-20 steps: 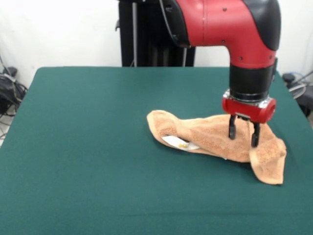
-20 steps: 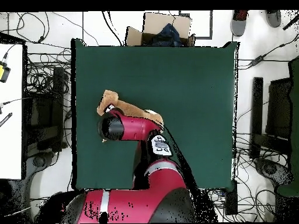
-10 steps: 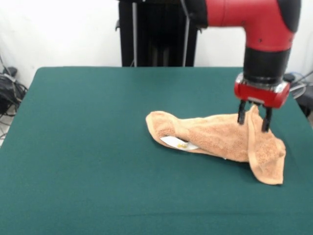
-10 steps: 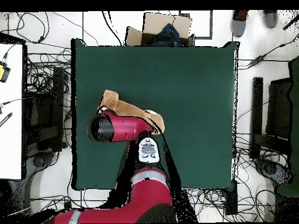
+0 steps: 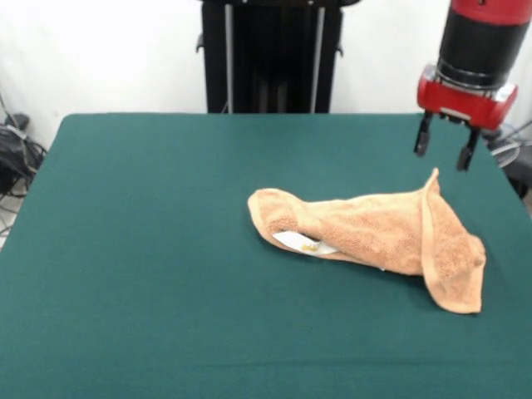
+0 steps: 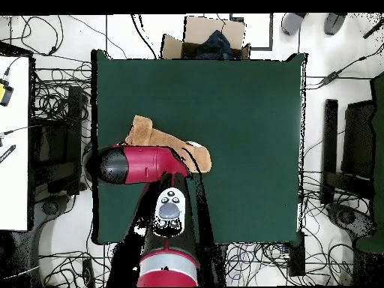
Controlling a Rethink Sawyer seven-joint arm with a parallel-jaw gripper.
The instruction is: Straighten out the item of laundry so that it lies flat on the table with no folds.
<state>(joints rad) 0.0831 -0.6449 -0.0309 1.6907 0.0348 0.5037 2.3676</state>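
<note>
Towel (image 5: 374,234) bunched and folded on desk (image 5: 150,249), white tag showing. Tool (image 5: 445,152) spread, empty, above towel's peaked end.

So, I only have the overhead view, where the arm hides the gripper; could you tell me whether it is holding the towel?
Observer: No. The gripper is open and empty, hanging above the towel, clear of it.
Operator: Thank you. Does the towel lie flat?
Observer: No. In the front view, its end beneath the gripper is folded over, with a ridge standing up off the table.
</note>
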